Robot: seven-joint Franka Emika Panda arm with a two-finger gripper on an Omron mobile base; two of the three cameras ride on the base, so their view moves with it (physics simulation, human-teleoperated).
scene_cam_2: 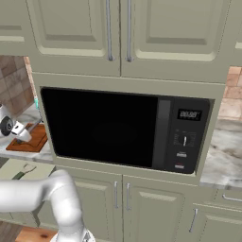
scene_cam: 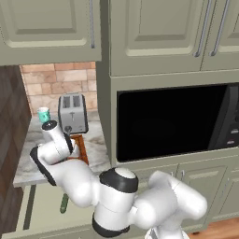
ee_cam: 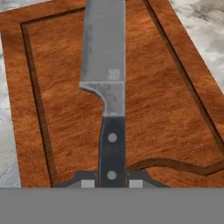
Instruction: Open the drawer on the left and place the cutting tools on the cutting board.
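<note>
Marble counter, cutting board (ee_cam: 65, 118) below; gripper (ee_cam: 112, 183) clamped on chef's knife (ee_cam: 107, 78) handle (blade-heavy). Could tip, skid off when released.

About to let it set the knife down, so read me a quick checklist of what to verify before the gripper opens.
1. Knife held: ok, the gripper is shut on its black handle.
2. Knife over the cutting board: not fully, the blade crosses the groove and its tip reaches past the edge.
3. Blade resting on the board: cannot tell, the height above the wood is unclear.
4. Landing spot free: ok, bare wood shows around the knife in the hand view.
5. Toaster apart from the hand: ok, it stands behind the board.
6. Drawer open: ok, with a green-handled tool lying in it.
</note>
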